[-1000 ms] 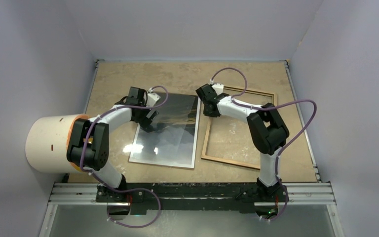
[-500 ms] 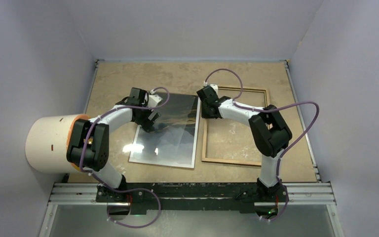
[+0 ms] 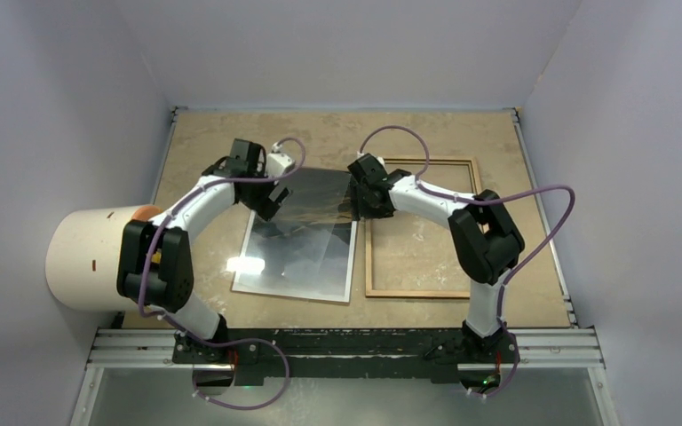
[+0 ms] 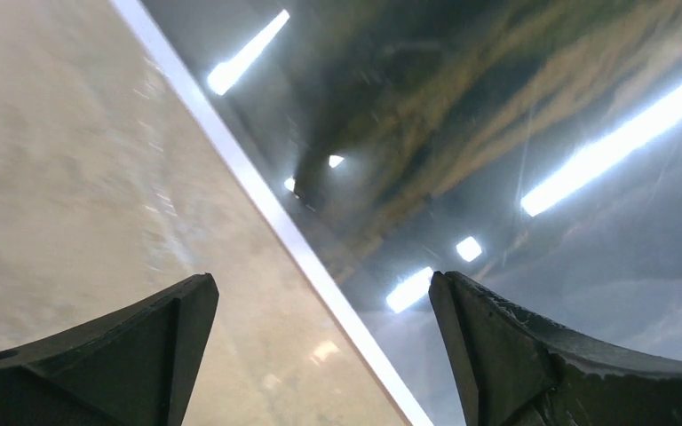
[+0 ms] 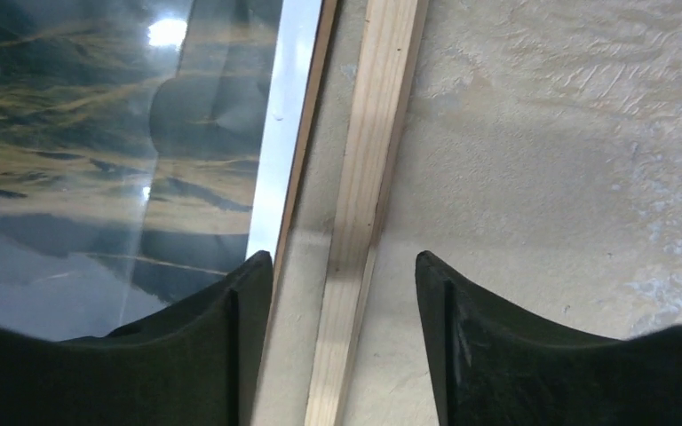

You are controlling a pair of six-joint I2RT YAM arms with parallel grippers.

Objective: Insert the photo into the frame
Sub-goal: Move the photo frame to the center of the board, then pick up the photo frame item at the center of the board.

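Note:
The photo (image 3: 306,240), a glossy dark mountain print with a white border, lies flat left of centre. Right beside it lies the frame (image 3: 370,262), light wood side up and square to the table. My left gripper (image 3: 269,202) hovers over the photo's far left part. In the left wrist view it (image 4: 320,280) is open, astride the photo's (image 4: 497,133) white edge. My right gripper (image 3: 360,206) is over the frame's left rail. In the right wrist view it (image 5: 342,257) is open, the wood rail (image 5: 377,133) between its fingers with a gap on each side, the photo (image 5: 98,133) to the left.
A large white cylinder (image 3: 80,257) with an orange thing behind it stands off the table's left edge. Pale walls close in the tan tabletop (image 3: 231,138) on three sides. A metal rail (image 3: 346,348) with both arm bases runs along the near edge.
The right gripper swung the frame from a tilt to square beside the photo, then opened off its left rail. The left gripper rose and shifted a little toward the far side.

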